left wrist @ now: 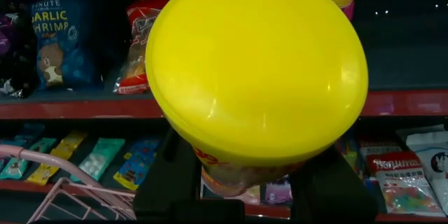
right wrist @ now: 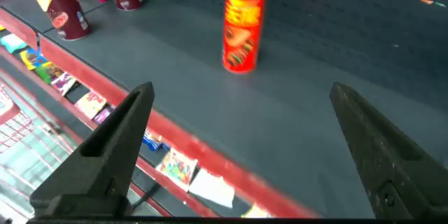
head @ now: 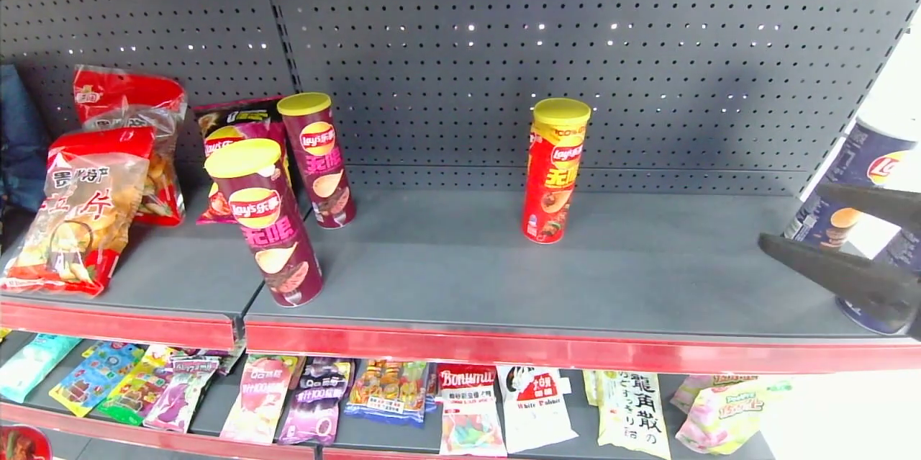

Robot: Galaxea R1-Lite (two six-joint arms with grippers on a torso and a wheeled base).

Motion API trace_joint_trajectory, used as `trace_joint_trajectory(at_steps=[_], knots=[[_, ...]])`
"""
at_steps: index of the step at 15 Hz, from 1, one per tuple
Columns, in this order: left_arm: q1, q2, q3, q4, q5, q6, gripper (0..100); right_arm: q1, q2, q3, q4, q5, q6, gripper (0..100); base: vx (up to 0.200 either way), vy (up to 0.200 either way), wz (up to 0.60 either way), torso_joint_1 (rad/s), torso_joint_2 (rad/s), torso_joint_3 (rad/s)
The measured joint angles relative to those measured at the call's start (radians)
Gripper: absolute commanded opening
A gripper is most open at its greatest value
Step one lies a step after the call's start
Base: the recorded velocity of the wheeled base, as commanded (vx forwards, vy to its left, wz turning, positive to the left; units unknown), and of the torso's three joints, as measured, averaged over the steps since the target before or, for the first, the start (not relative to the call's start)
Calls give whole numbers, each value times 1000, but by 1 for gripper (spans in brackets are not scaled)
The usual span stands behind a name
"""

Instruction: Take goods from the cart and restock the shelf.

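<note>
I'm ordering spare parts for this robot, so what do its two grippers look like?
Both are plain matte black, with no markings or cables visible. The right gripper has two long wedge-shaped fingers that taper to narrow tips. The left gripper shows two broader blocky fingers, with flat faces and squared edges.

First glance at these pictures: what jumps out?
The yellow-lidded can held in the left gripper looms largest. On the grey shelf, a lone red can stands mid-shelf, with the open right gripper hovering at the shelf's right end.
</note>
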Motion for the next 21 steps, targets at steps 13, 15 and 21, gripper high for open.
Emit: trace_joint_trajectory(at_steps=[13, 15, 21], knots=[[7, 9, -5, 1, 13, 37, 0, 101, 644, -304, -264, -62, 103, 100, 0, 0, 0, 0, 0, 0], [7, 10, -10, 0, 14, 37, 0, 101, 682, -330, -271, -90, 105, 100, 0, 0, 0, 0, 0, 0], [7, 11, -16, 0, 14, 37, 0, 93, 751, -388, -283, -92, 107, 100, 0, 0, 0, 0, 0, 0]])
